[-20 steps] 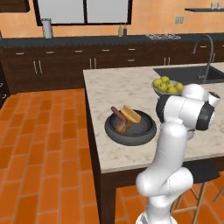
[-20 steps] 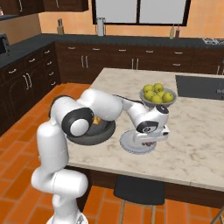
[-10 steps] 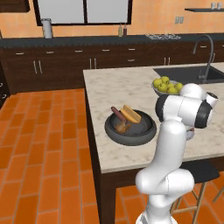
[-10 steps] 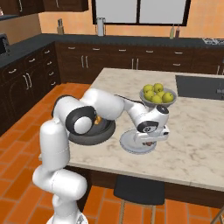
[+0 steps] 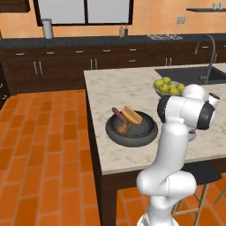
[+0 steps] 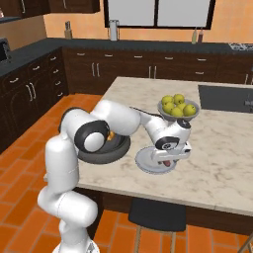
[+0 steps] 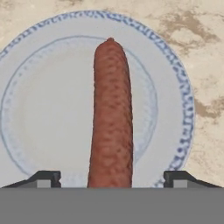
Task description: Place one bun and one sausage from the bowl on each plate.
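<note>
Marbled stone forms the island counter (image 6: 217, 148), with dark cabinets and orange floor tiles behind. On it sit the dark bowl (image 5: 131, 130), a dish of yellow-green fruit (image 6: 178, 107) and a pale plate (image 7: 52, 113).

Current step — setting a sausage (image 7: 111, 118) on the pale plate. In the hand view the sausage lies along the middle of the plate, running from near the far rim toward the gripper (image 7: 112, 177). The two finger tips stand wide apart on either side of it with clear gaps, so the claw is released and grips nothing.

To finish well, lift the hand straight up off the plate without sweeping sideways; a round sausage will likely roll if nudged.

Two buns (image 5: 132, 114) and one further sausage (image 5: 118, 117) lie in the bowl — likely the next pick. The second plate cannot be made out.
</note>
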